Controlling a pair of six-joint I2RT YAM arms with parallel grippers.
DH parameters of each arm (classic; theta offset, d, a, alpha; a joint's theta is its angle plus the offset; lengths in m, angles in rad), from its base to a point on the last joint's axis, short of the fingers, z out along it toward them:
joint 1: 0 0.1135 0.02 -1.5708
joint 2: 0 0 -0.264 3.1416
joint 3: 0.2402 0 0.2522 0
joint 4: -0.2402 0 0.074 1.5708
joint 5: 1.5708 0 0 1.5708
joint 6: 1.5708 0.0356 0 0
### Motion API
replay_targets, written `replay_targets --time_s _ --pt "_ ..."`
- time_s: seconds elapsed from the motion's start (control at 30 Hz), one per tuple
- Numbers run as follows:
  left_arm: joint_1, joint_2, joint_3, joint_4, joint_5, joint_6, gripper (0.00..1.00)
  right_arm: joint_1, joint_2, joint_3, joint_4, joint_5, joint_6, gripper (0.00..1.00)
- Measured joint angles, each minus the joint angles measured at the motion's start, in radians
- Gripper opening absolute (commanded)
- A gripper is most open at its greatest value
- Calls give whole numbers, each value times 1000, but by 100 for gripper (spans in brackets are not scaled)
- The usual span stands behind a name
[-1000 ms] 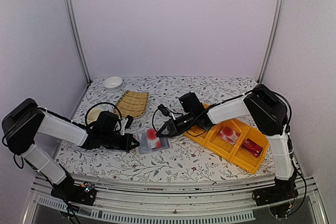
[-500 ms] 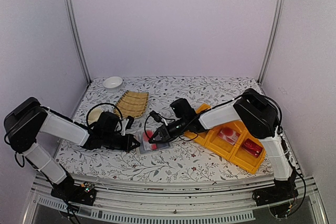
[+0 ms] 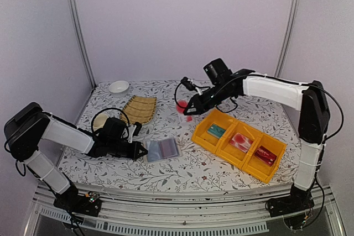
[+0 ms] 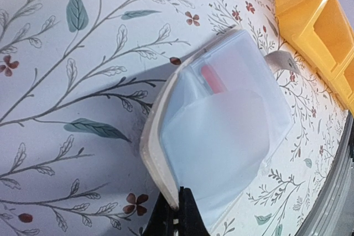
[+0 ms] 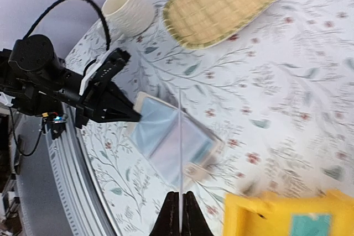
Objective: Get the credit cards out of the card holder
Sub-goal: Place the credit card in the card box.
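Card holder and cards sit spread over a flowered counter (image 3: 221, 95), whose biggest item is a yellow tray (image 3: 207, 143) with three compartments at the right. A woven mat (image 3: 139, 109) lies toward the back left, with a white cup (image 3: 99, 121) beside it and a small white bowl (image 3: 118, 87) in the far corner. The card holder (image 3: 162, 149) lies open and flat near the front of the counter, left of the tray and apart from it, with its grey-blue lining facing up. The left end effector (image 3: 141, 150) has its fingers pressed together on the holder's left beige edge, pinching it low against the counter. In the left wrist view a sliver of red (image 4: 212, 79) shows inside one pocket; what it belongs to cannot be told. The whitish-pink card (image 3: 183, 109) with its red circle is up in the air, well apart from the holder, behind it and to the right, between the mat and the tray. The right end effector (image 3: 189, 108) is closed on this card and grips one edge. From the right wrist camera the card appears edge-on as a thin line, with the open holder far below it. The teal card (image 3: 216, 131) lies in the tray's left compartment, and red items fill the other two.
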Motion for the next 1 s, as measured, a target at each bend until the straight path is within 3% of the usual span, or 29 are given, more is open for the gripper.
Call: replay_targets --time_s 0.17,0.3,0.47,1.0 --pt "0 0 5 -9 -12 18 0 -139 -278 -32 -218 231 -205 2" --pt "-1 0 11 -18 -14 26 0 -159 -404 -135 -350 402 -348 2" --pt "-1 0 19 -27 -15 39 0 -185 -402 -252 -457 529 -455 2" --pt "-1 0 20 -29 -19 47 0 -204 -244 -311 -538 586 -536 2"
